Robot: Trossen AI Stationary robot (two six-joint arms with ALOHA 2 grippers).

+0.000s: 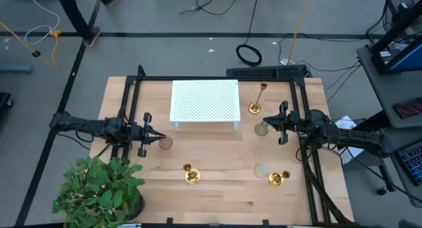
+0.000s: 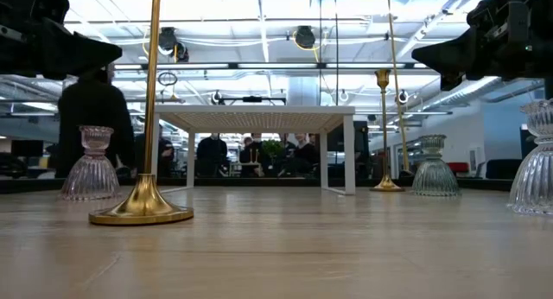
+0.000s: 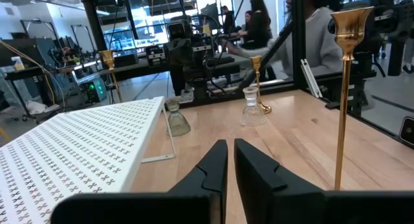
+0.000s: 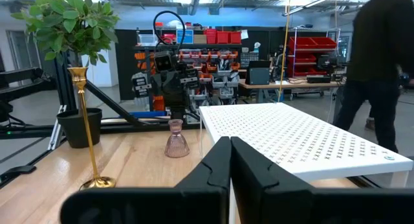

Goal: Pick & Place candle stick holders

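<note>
Three gold holders stand upright on their round bases: one at the near middle (image 1: 190, 174), one at the near right (image 1: 277, 179), one by the rack's far right corner (image 1: 255, 107). The pink glass holder (image 1: 165, 143) stands just right of my left gripper (image 1: 153, 136), which is shut and hovers level. It also shows in the right wrist view (image 4: 176, 139). The greenish glass holder (image 1: 262, 129) stands close by my right gripper (image 1: 266, 120), also shut. The clear glass holder (image 1: 262, 170) stands at the near right. Neither gripper holds anything.
A white perforated rack (image 1: 204, 101) stands on thin legs at the table's far middle. A potted plant (image 1: 99, 188) fills the near left corner. Black frame rails (image 1: 128, 109) run along both sides. People show in the room beyond the table.
</note>
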